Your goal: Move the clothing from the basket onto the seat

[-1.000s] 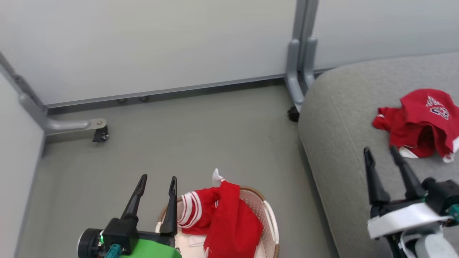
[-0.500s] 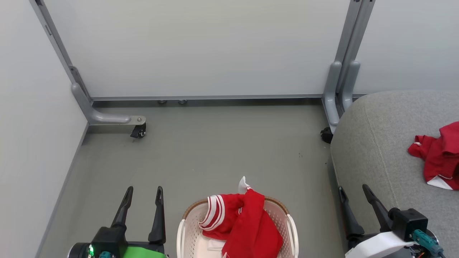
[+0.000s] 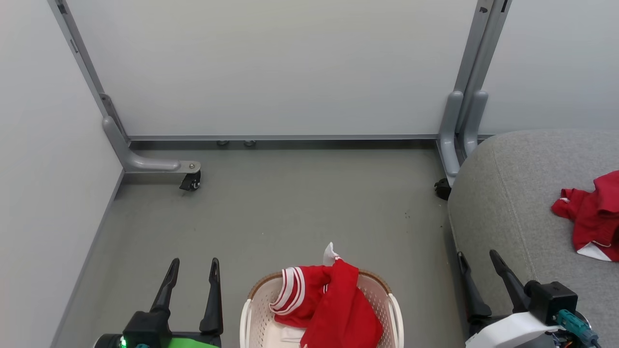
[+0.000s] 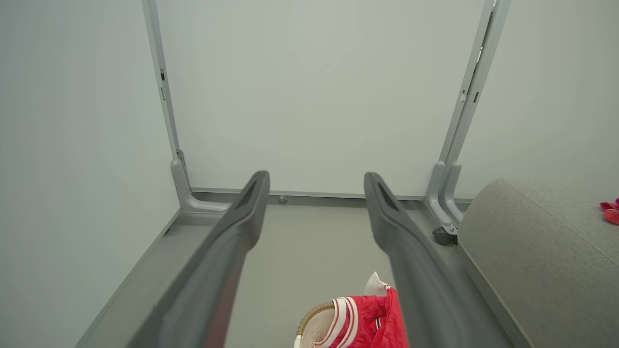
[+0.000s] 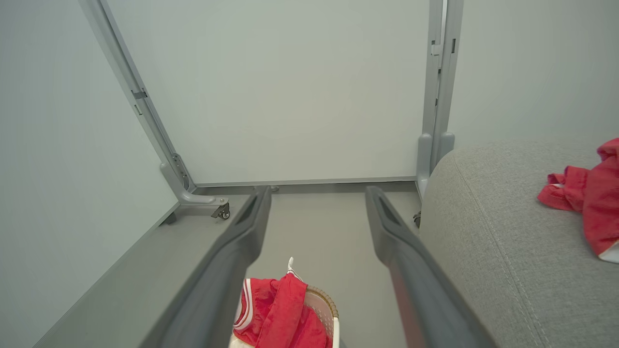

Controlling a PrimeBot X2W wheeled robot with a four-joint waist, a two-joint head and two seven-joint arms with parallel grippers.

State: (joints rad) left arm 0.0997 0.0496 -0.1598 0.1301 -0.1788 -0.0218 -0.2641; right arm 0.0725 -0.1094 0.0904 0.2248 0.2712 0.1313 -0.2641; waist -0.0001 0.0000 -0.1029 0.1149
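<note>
You have the left gripper (image 3: 194, 262) low at the left, its two dark fingers spread apart with nothing between them. The basket (image 3: 392, 309) stands on the grey floor (image 3: 290, 208) just beside it, on its right. A red garment (image 3: 333, 309) with white stripes is heaped inside the basket, one fold rising above the brown rim and a white tip poking up on top. A bit of white shows under it at the basket's bottom; you cannot tell what it is. The garment touches neither pair of fingers. Your right gripper (image 3: 477, 253) sits at the lower right, its jaws likewise wide and empty, at the left edge of the seat (image 3: 512, 193). A second red piece (image 3: 592, 217) lies crumpled on the seat, well apart from those fingers, further right.
</note>
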